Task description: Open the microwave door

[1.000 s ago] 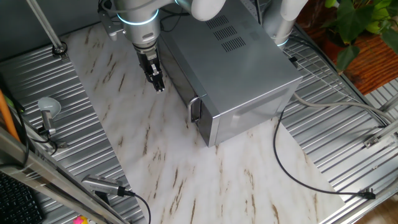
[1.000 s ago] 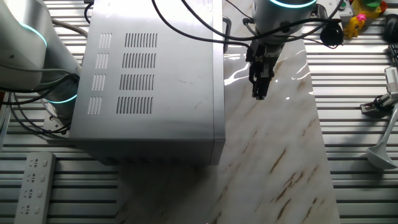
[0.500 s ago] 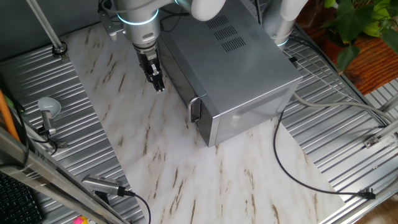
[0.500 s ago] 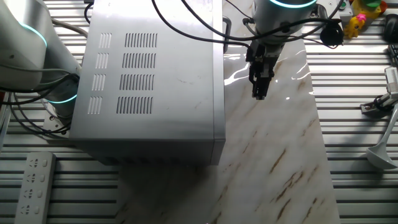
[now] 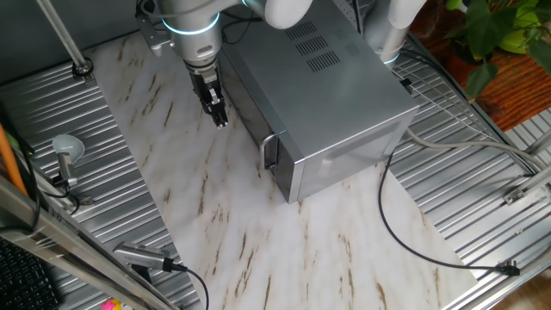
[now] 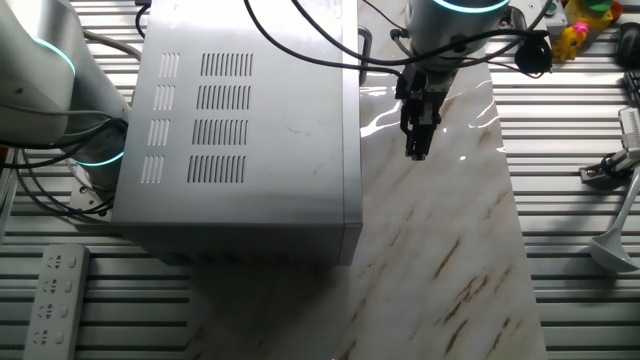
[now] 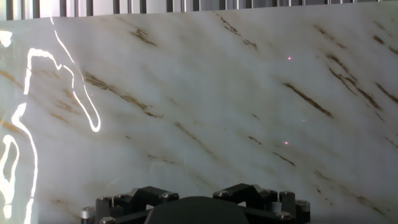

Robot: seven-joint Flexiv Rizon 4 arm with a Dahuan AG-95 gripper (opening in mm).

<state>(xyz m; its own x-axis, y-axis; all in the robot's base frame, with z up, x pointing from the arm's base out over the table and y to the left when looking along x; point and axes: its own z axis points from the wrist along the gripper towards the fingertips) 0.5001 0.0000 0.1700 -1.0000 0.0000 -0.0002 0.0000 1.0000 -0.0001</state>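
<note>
The black two-finger gripper (image 5: 221,120) (image 6: 416,153) is being held pointing down over the white marble-patterned tabletop (image 5: 232,224) (image 6: 450,260) (image 7: 205,99), just beside the large silver-grey box microwave (image 5: 331,95) (image 6: 250,130). Its fingers are being kept pressed close together, clenched, with no gap seen between them in either fixed view. Nothing is being gripped, and nothing is being touched by the tips. In the hand view only the dark base of the gripper is being shown at the bottom edge; the fingertips cannot be made out there.

The flat front microwave door (image 5: 250,108) is lying shut against the box, on the side facing the gripper. Its vertical silver bar handle (image 5: 269,151) is being left untouched, standing near the front corner of the box, apart from the gripper.
</note>
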